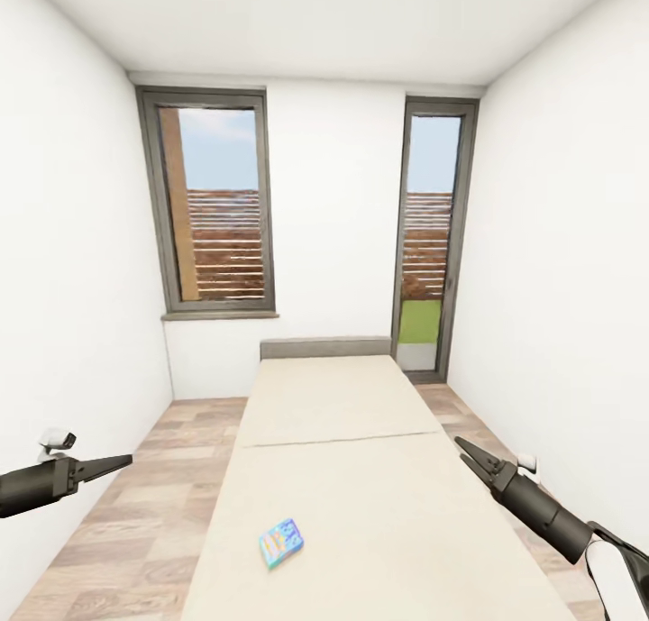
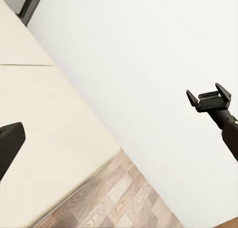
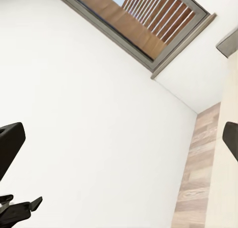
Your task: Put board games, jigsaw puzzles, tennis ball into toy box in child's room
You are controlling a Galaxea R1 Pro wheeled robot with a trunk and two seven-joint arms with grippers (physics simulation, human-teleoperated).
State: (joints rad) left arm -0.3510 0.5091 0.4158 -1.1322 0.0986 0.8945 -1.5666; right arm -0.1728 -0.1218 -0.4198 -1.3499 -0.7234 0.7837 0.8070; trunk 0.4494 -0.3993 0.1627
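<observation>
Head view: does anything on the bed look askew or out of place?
Only the small light blue board game box: it lies skewed to the edges of the beige bed, near its left side. Nothing looks spilled or damaged.

The bed (image 1: 361, 477) is plain cream. The game box (image 1: 281, 542) on it is light blue with multicolour print. Walls (image 1: 72, 242) are white, window frames (image 1: 155, 206) grey, floor (image 1: 135, 504) pale wood planks.
</observation>
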